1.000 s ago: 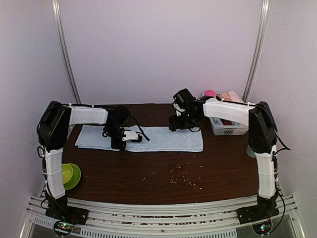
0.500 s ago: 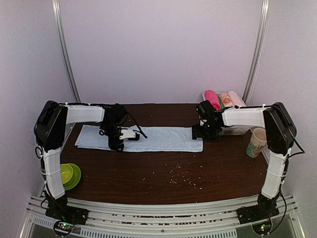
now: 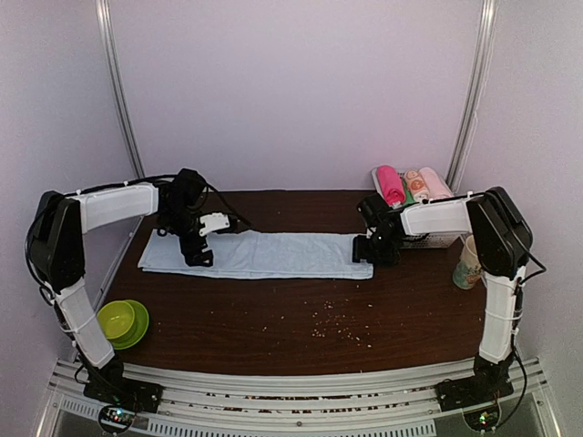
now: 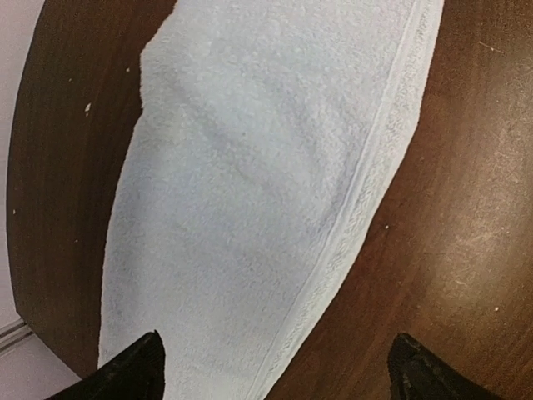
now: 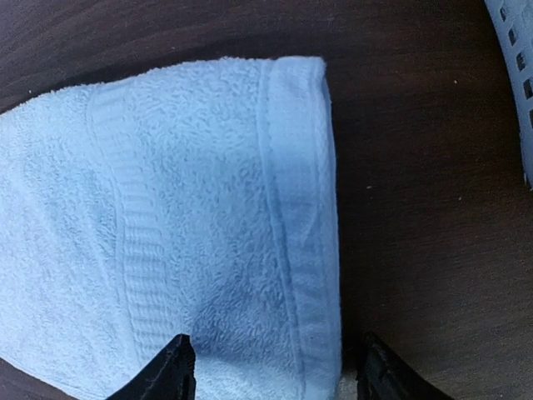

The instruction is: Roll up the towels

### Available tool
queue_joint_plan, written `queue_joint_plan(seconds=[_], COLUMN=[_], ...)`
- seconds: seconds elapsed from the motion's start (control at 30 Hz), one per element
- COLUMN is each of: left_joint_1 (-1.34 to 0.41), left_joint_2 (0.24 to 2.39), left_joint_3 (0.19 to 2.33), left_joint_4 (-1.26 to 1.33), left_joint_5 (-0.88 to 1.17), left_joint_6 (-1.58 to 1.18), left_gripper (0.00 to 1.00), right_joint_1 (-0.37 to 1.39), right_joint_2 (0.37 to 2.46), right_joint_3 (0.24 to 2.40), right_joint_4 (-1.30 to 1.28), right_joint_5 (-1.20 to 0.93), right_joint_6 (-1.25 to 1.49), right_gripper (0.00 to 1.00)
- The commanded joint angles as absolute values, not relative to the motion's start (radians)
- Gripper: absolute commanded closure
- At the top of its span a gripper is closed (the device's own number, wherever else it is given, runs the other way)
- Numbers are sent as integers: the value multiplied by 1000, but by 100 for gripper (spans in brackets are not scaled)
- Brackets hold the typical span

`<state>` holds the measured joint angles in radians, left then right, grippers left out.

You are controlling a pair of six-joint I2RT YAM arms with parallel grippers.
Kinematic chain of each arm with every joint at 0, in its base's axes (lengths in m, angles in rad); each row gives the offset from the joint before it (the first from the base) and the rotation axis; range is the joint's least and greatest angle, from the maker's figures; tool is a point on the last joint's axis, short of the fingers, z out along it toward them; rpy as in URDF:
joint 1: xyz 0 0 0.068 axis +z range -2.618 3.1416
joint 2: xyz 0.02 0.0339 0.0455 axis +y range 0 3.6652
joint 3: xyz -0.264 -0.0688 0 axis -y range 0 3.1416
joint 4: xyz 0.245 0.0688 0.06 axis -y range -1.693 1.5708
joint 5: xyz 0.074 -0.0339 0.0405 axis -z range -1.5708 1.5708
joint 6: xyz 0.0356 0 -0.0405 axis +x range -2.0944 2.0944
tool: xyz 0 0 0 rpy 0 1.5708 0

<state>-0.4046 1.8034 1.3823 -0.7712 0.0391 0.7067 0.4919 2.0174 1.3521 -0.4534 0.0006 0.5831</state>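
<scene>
Pale blue towel [image 3: 282,255] flat on table [image 3: 273,319]
Left gripper [image 4: 275,375] wide, empty, above it; right gripper [image 5: 271,371] parted over its right hem, empty

At least four towels, two arms and one basket on a single desk [image 3: 228,314]

Towels: one pale blue towel [image 3: 273,255], and one magenta-pink towel [image 3: 390,185] rolled in the one white basket [image 3: 428,240]. Two more rolls show clearly beside it, one peach roll [image 3: 414,185] and one pale pink roll [image 3: 435,184]; a green sliver [image 3: 407,192] between the magenta-pink and peach rolls may be a fourth. There is one patterned cup [image 3: 469,262] and two green bowls [image 3: 126,322], one nested in the other. Two white arms carry one claw each, the left claw [image 4: 275,367] and the right claw [image 5: 275,371], with two black fingers apiece. Two metal rails, the left rail [image 3: 118,91] and the right rail [image 3: 474,82], stand at the back. The crumbs [image 3: 332,325] are too small and scattered to count.
</scene>
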Motion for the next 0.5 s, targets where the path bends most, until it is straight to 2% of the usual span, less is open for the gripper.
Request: queue_joint_plan(seconds=[0.0,0.17,0.27,0.4,0.47], left_joint_1=[-361,-342,-327,-307,-301], left_joint_2=[1723,1650,1618,1599,1595], left_joint_3=[1342,1292,1279,1272,1266], left_joint_4=[-711,-673,-663,-646,-641], left_joint_5=[65,53,49,48,49], left_joint_6=[681,687,688,690,690], left_gripper=[4,3,3,3,2], right_joint_1=[491,506,513,512,509], right_joint_2=[2021,2020,2023,2018,2008], right_joint_3=[1348,1340,1338,1325,1311], right_joint_4=[-453,-460,-469,-466,-458], right_joint_5=[-28,-44,-43,-45,-36], right_joint_6=[631,652,667,686,694], right_gripper=[39,50,66,97,100])
